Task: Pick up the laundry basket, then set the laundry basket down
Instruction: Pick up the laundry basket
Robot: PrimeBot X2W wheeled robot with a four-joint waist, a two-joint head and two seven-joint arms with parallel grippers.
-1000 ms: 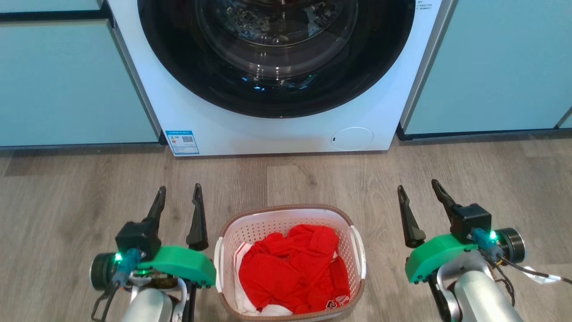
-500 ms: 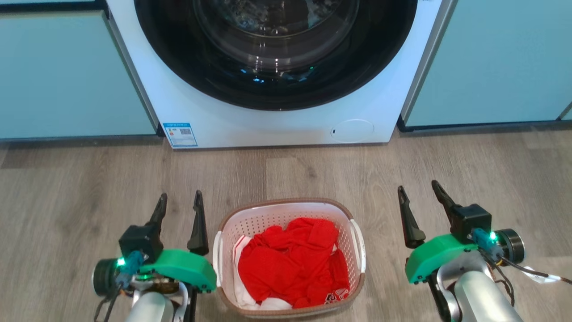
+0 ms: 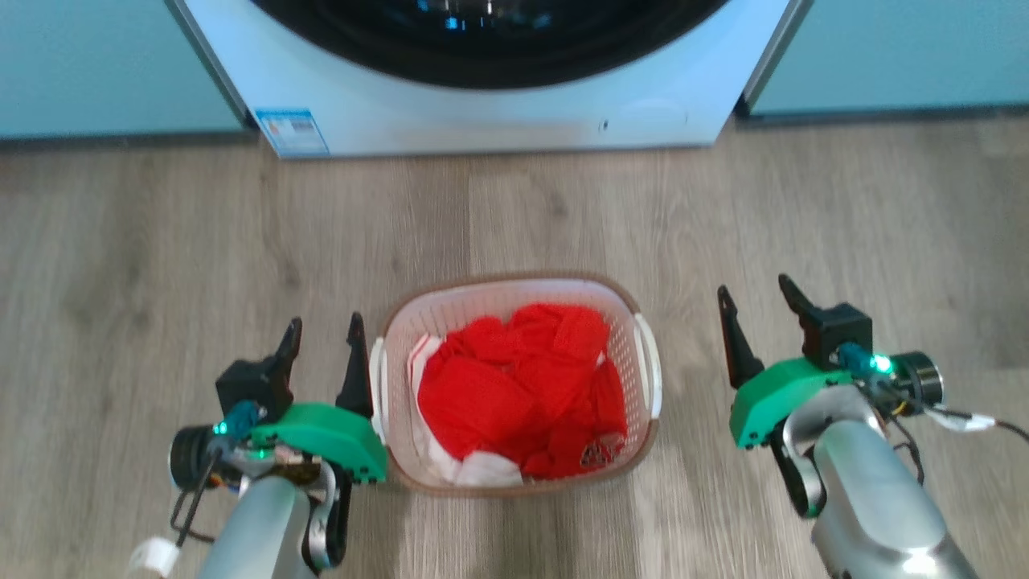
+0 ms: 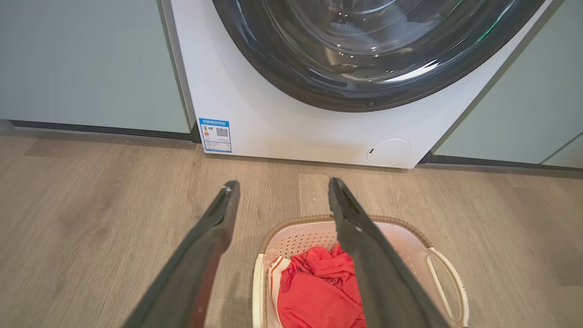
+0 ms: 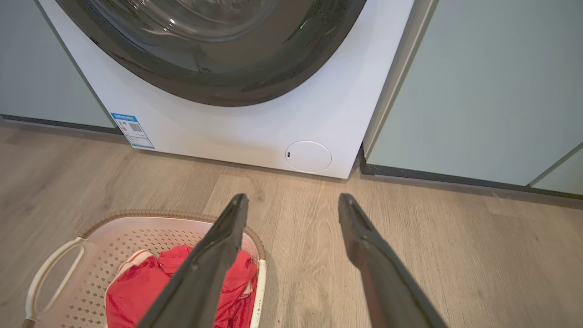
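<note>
A two-armed robot faces a white front-loading washing machine (image 3: 482, 121) across a pale wood-plank floor (image 3: 161, 241), seen from its head camera looking down; this view is slightly blurred.

Both arms reach forward from the bottom of that view, silver forearms low and green-cased wrists ahead of them, with the dark fingers pointing toward the machine. The left gripper (image 3: 324, 326) sits at the lower left. Its two fingers are spread wide with bare floor between them, and they hold nothing. Its inner finger lies just beside the basket's left handle (image 3: 375, 378); whether the two touch cannot be told. The right gripper (image 3: 753, 286) sits at the lower right, also spread wide and holding nothing. It is set further out, with a strip of floor between it and the basket's right handle (image 3: 649, 362). Each wrist camera shows its own pair of fingers fanned apart above the floor.

The laundry basket (image 3: 490, 293) stands upright on the floor between the two grippers, a little nearer the left one, and well short of the washing machine. It is white and perforated with a brown rim, its open top facing up. It looks somewhat wider side to side than front to back, so its long axis runs across the robot's front, handle to handle, roughly parallel to the machine's front. A crumpled red garment (image 3: 498, 386) fills it, with a bit of white cloth (image 3: 490, 469) at the near edge.
</note>
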